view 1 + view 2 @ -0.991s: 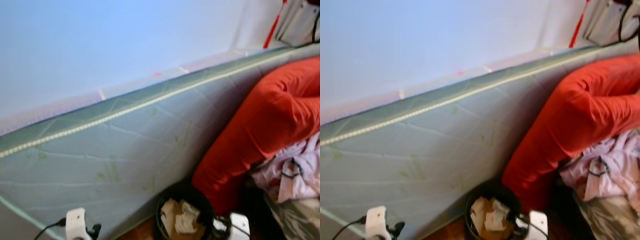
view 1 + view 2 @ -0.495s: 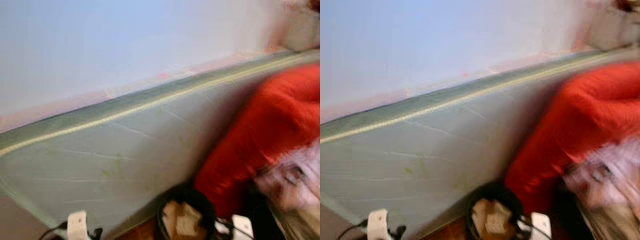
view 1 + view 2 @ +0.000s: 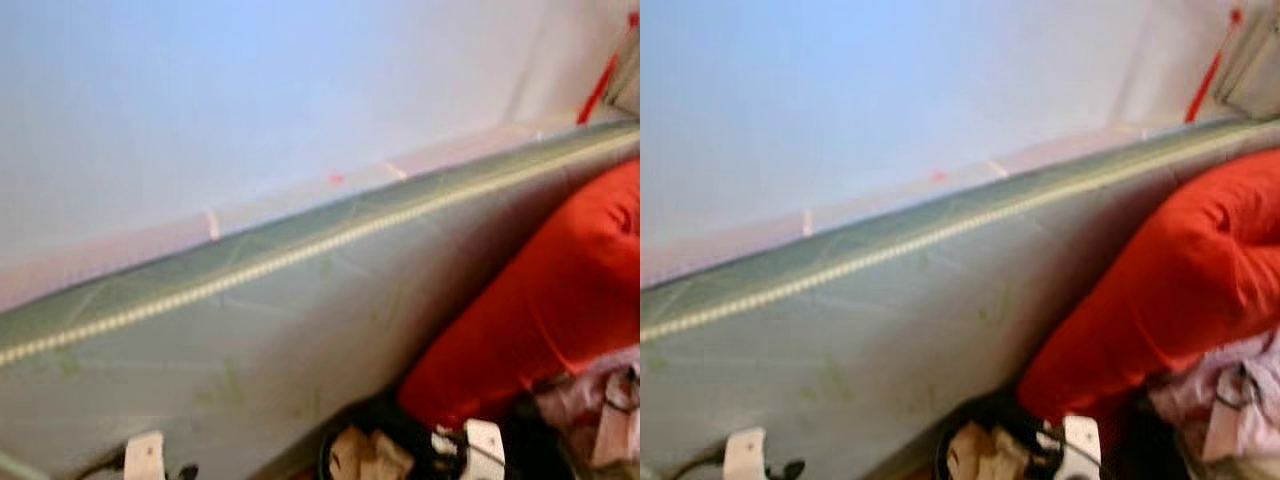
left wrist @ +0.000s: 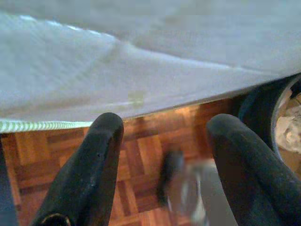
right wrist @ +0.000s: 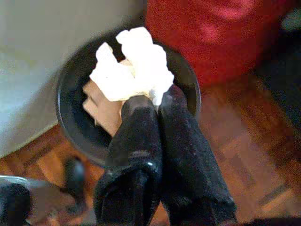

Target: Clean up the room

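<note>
Right pincer [image 5: 157, 101] clamped on white crumpled paper [image 5: 134, 70], over black bin [image 5: 70, 127], frame centre. Left pincer [image 4: 162, 141] spread wide, empty, above parquet floor [image 4: 141, 155].

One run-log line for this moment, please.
right gripper: shut on crumpled white paper, above black bin | left gripper: open, idle over parquet floor | beside bin: mattress

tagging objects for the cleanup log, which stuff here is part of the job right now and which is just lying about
In the job:
- right claw, shut on white crumpled paper
- black bin

Lying about:
- mattress
- red cushion
- clothes pile
- left claw, open, idle
</note>
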Controlling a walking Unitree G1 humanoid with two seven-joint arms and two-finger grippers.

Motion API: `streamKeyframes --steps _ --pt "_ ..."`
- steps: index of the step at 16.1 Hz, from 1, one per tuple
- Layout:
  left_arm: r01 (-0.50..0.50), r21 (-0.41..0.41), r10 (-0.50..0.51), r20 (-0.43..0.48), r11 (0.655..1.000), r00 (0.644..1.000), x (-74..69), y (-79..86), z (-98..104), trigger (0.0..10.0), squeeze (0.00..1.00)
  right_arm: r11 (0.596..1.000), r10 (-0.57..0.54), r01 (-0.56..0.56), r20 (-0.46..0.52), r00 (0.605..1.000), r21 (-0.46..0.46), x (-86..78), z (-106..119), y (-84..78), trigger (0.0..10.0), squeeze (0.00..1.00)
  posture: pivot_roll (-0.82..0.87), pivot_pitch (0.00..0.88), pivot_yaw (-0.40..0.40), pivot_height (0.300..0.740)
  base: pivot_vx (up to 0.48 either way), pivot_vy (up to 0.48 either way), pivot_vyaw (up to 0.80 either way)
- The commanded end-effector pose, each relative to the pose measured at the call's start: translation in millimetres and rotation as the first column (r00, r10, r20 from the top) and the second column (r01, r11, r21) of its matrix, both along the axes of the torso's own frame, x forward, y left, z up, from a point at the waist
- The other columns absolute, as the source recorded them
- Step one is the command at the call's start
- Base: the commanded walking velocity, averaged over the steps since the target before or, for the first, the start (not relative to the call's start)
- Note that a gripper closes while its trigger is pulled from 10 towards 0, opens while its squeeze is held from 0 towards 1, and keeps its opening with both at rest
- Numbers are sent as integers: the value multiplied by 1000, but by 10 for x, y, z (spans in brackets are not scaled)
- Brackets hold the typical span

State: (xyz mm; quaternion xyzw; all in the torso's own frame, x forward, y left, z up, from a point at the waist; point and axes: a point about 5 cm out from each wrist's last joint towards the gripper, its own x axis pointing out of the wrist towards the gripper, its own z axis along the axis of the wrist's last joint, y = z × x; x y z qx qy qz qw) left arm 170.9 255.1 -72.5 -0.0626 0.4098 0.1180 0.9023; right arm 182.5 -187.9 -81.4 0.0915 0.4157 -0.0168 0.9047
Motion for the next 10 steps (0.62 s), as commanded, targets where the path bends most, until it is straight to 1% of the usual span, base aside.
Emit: streamKeyframes --steps 1,3,4,6,7,8,10 --pt "4 19 -3 -24 1000 1000 -100 87 -15 10000 0 1000 24 -24 -17 1000 6 -43 -29 66 10000 0 124 0 -11 740 0 0 0" --pt "11 17 -11 -14 1000 1000 -100 104 -5 10000 0 1000 14 -14 3 1000 -3 8 -4 63 10000 0 137 0 -10 740 0 0 0" --pt "15 11 -15 5 1000 1000 -100 121 7 10000 0 1000 -29 29 26 999 5 75 31 42 10000 0 157 0 -11 740 0 0 0" --pt "28 9 -28 25 1000 999 -86 112 17 10000 0 999 -38 38 36 999 -9 141 63 32 10000 0 168 0 -10 740 0 0 0" --pt "23 7 -23 34 1000 999 -87 108 19 10000 0 998 -56 57 39 998 -31 172 79 10 10000 0 171 0 -11 740 0 0 0" --pt "24 7 -25 35 1000 999 -95 105 16 10000 0 996 -83 84 44 996 -29 204 97 -11 10000 0 169 0 -12 740 0 0 0" --pt "19 2 -19 25 1000 999 -113 44 -15 10000 0 994 -94 97 64 994 -46 285 147 -55 10000 0 176 0 -19 740 0 0 0"
